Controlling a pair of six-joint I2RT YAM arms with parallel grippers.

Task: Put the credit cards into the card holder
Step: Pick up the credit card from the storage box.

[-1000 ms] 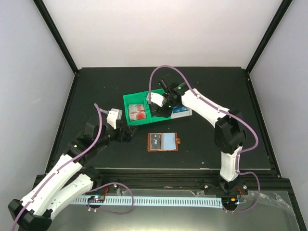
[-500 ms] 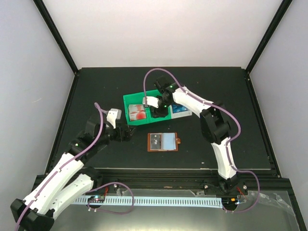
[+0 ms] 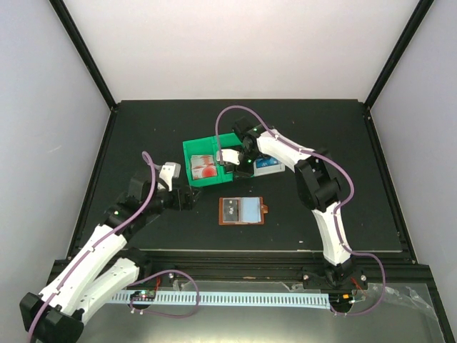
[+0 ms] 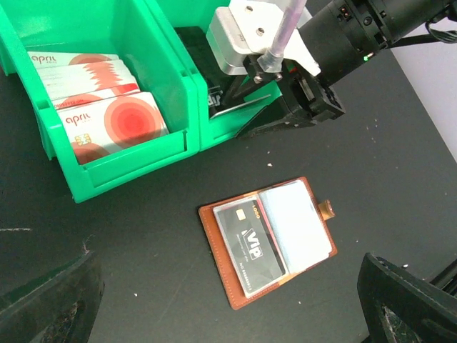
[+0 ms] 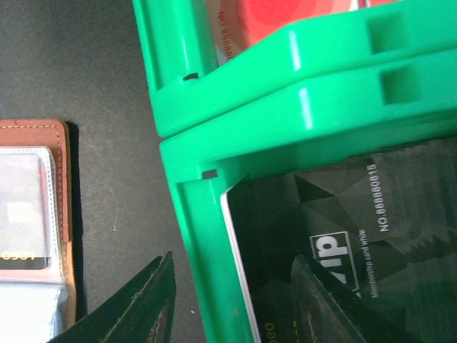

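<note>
So, the black table (image 3: 143, 128) carries everything; two green bins (image 4: 178, 107) sit side by side mid-table, with a white bin (image 3: 271, 173) just beside them, partly under the right arm; the card holder (image 4: 218, 243) lies open near the bins, apart from them, a black VIP card (image 4: 250, 246) in one pocket; red-and-white cards (image 4: 107, 121) fill the left green bin, black cards (image 5: 343, 214) the right; the right gripper (image 5: 234, 286) straddles that bin's near wall, fingers apart, can't tell whether it grips a card; the left gripper (image 3: 187, 198) hovers spread wide, empty.
</note>
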